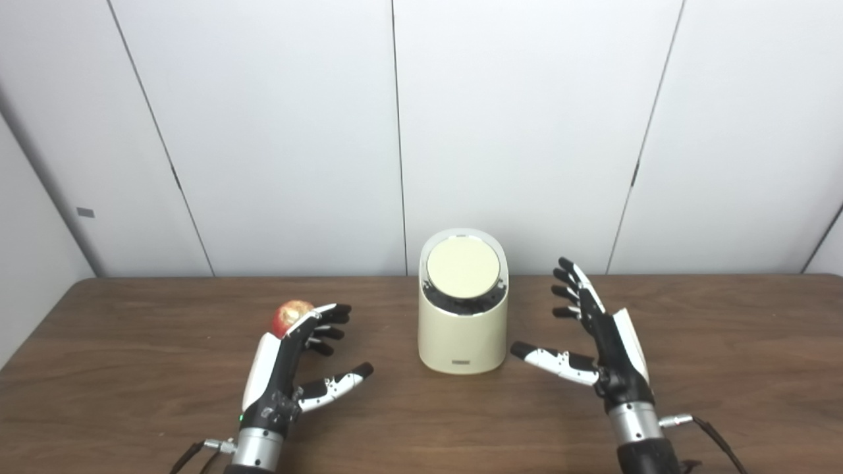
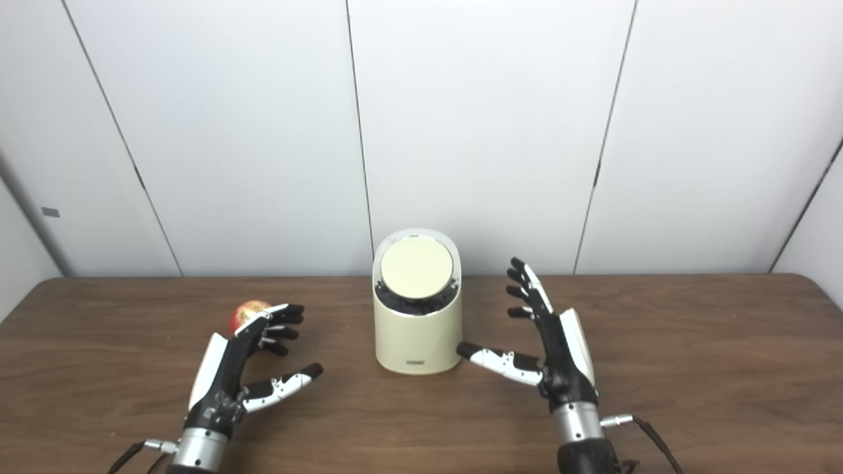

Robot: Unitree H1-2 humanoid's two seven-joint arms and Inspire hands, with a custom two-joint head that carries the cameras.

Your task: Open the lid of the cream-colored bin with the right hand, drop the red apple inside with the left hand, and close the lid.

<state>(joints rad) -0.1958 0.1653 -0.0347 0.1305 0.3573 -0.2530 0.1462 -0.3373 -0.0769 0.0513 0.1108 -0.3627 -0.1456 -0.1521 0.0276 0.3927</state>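
my right hand sits open and empty just right of the bin, thumb nearly at its wall; if i reach in carelessly, i think i'd shove the light bin instead of lifting the lid, which is down. my left hand is open too, holding nothing, fingertips by the apple. a nudge could roll it away. brown wood table, plain white wall panels behind.

closed cream bin between open hands
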